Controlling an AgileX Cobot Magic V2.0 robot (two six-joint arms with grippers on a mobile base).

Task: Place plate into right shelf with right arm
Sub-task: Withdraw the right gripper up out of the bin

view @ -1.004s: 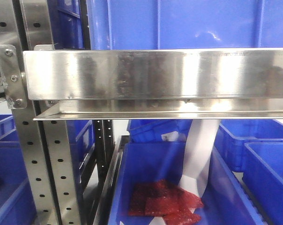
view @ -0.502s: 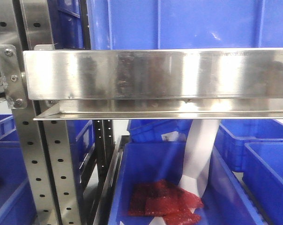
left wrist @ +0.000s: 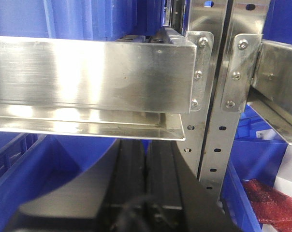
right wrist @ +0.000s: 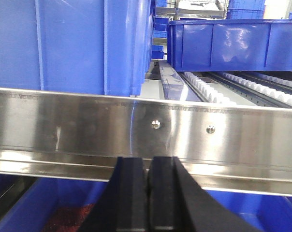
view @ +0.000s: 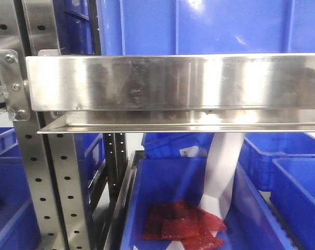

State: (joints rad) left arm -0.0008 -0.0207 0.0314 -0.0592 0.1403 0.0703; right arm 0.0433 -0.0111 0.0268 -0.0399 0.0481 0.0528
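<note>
No plate shows in any view. My right gripper [right wrist: 147, 166] is shut and empty, its black fingers pressed together just in front of the steel shelf rail [right wrist: 146, 130]. My left gripper [left wrist: 147, 150] is shut and empty too, its fingers pointing under the edge of another steel rail [left wrist: 93, 72] beside the perforated upright [left wrist: 218, 121]. Neither gripper shows in the front view, which is filled by the steel shelf beam [view: 173, 83].
A large blue bin [view: 199, 26] stands on the upper shelf. Below, an open blue bin [view: 147, 208] holds red packets [view: 183, 226] and a white strip [view: 220, 177]. More blue bins [view: 298, 192] sit to the right, and another [right wrist: 233, 43] stands on roller tracks [right wrist: 218, 92].
</note>
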